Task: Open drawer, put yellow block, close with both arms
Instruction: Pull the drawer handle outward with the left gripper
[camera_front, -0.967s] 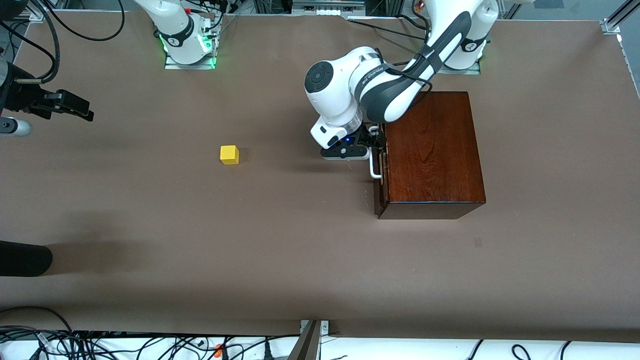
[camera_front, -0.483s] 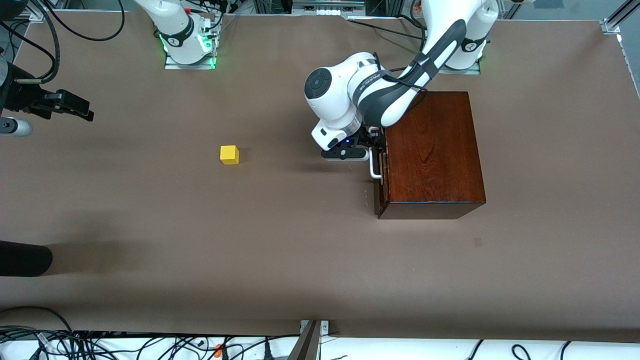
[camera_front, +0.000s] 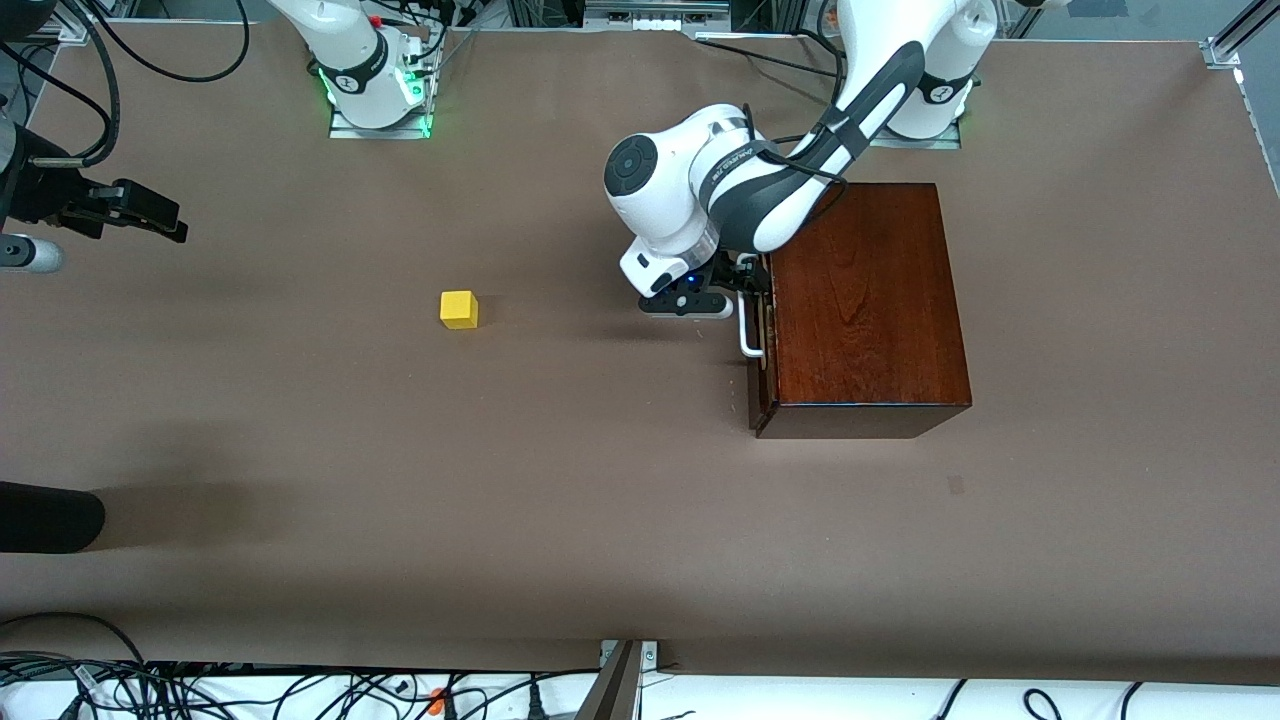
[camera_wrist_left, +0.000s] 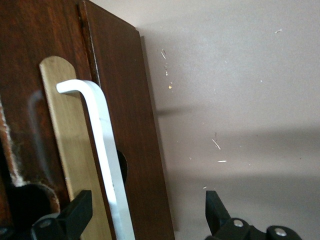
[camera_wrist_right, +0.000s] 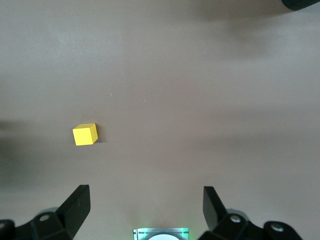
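While our left end effector (camera_wrist_left: 145, 215) sits open around white handle (camera_wrist_left: 102, 145), drawer (camera_front: 757, 345) is still shut. Right end effector (camera_wrist_right: 145, 212) waits open, empty. Yellow block (camera_front: 459, 309) sits on desk (camera_front: 400, 480).

Brown table (camera_front: 300, 420), black cables (camera_front: 200, 690) along its edge.

1. Robotics lab, not a home or shop.
2. Two white arms (camera_front: 700, 200) on bolted base plates w/ green status lights (camera_front: 375, 100), 12 o'clock edge of the table (camera_front: 600, 520).
3. Aluminium frame rails (camera_front: 1235, 40) at the corners.
4. Loose black cables (camera_front: 200, 690) along 6 o'clock edge; more at 11 o'clock.
5. Plain brown mat covers the tabletop, test-bench style.
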